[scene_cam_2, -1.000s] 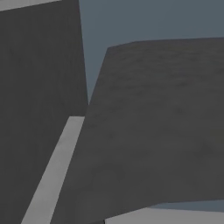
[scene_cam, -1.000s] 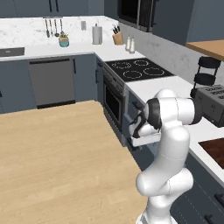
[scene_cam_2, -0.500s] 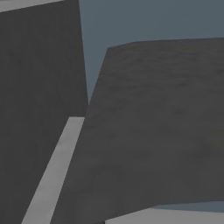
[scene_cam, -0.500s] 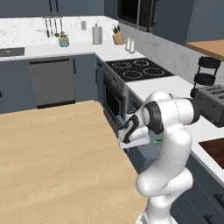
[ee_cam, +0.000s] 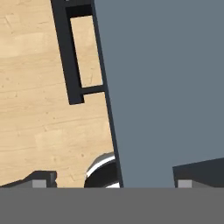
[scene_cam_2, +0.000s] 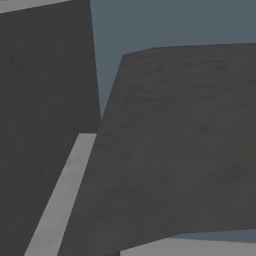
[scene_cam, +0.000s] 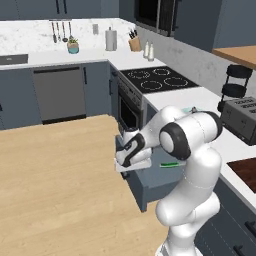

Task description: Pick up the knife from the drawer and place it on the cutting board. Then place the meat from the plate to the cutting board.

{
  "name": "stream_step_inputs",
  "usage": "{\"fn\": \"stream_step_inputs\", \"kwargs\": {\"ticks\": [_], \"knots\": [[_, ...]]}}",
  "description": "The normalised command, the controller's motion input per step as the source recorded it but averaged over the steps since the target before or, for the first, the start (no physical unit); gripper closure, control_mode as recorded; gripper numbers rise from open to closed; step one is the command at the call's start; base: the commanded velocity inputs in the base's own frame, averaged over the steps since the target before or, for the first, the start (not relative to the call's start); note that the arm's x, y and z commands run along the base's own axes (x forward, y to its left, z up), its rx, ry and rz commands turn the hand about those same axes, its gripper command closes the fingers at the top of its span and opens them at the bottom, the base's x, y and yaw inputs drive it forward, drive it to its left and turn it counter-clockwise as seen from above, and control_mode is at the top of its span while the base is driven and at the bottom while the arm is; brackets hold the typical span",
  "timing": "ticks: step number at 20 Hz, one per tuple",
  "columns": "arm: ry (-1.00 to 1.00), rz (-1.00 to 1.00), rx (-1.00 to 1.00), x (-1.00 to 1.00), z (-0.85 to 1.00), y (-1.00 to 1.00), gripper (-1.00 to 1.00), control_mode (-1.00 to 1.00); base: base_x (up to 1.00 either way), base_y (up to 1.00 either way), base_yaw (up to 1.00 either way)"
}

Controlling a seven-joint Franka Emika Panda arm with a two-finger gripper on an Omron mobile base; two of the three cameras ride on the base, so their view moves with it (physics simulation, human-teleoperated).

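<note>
**Claw at the front of the open drawer, knife lying inside**

The drawer point(scene_cam: 150, 177) stands pulled out from the cabinet run beside the oven, its slate blue-grey front facing the wooden floor point(scene_cam: 55, 185); the knife point(scene_cam: 170, 164) lies inside it, its green handle showing just past the arm's elbow; the blade is hidden by the arm. The claw point(scene_cam: 126, 161) sits low at the drawer's front edge, above the flat front; in the hand view the two finger tips point(ee_cam: 43, 178) stand well apart at the bottom, with the drawer front between them, so the claw is spread wide and holds nothing; the dark bar handle point(ee_cam: 70, 57) runs along the drawer front point(ee_cam: 166, 87) toward the top of that view, apart from the fingers.

On the surface point(scene_cam: 227, 145) to the right, a corner of the dark reddish-brown cutting board point(scene_cam: 245, 170) shows at the picture's edge; a toaster point(scene_cam: 242, 117) stands behind it; the stove top point(scene_cam: 157, 79) lies farther back along the same run.
</note>
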Motion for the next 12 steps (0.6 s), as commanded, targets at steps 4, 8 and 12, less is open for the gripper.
{"fn": "stream_step_inputs", "kwargs": {"ticks": [4, 8, 12], "knots": [[0.00, 0.00, 0.03, 0.00, 0.37, 1.00, -1.00, -1.00, 0.00, 0.00, 0.00], [-0.06, -0.03, 0.01, 0.00, 0.48, 0.91, -1.00, -1.00, 0.00, 0.00, 0.00], [-0.08, -0.31, 0.03, 0.00, 0.98, -0.22, -1.00, -1.00, 0.00, 0.00, 0.00]]}}
